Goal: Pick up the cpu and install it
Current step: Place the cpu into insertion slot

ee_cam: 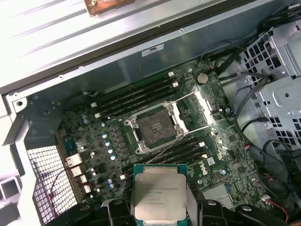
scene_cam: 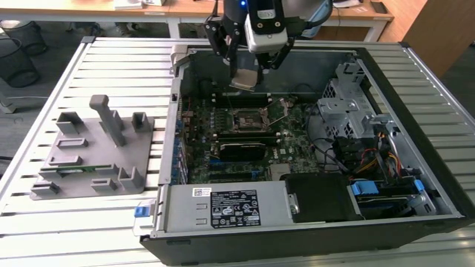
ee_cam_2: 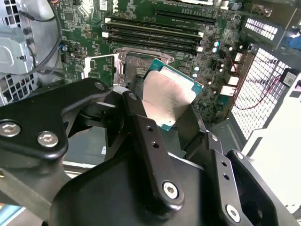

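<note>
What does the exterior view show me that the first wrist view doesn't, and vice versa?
Exterior view adds: the end effector seen from outside, holding the cpu tilted above the open case, plus the grey fixture tray on the slatted table at the exterior view's left. First wrist view adds: the cpu's metal top face-on, and the socket open and empty, its levers swung out. Shared: the clamped cpu, the socket below it, and the motherboard.
</note>
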`<state>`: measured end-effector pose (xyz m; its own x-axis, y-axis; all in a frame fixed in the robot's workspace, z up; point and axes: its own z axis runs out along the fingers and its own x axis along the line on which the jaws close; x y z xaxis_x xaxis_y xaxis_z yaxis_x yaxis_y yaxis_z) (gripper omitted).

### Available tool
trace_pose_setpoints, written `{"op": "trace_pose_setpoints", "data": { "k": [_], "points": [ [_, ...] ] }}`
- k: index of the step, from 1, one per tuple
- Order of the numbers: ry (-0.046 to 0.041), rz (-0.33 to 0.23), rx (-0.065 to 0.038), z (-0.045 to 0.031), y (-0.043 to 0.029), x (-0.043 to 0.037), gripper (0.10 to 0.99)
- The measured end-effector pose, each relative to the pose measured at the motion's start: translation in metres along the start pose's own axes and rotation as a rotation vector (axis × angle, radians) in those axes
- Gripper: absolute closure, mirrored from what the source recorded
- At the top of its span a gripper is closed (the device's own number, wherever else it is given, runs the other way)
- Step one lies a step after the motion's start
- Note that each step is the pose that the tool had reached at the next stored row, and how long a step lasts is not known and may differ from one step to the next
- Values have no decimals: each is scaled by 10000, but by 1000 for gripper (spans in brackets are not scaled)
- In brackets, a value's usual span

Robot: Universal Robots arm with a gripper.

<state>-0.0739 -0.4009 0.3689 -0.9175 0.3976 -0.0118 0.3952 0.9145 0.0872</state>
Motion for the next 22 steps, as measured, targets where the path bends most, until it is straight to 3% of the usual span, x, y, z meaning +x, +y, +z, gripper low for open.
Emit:
{"op": "trace_pose_setpoints", "data": {
  "k": [22],
  "points": [
    [-229, 2246, 43, 6, 27, 12, 561]
  ]
}}
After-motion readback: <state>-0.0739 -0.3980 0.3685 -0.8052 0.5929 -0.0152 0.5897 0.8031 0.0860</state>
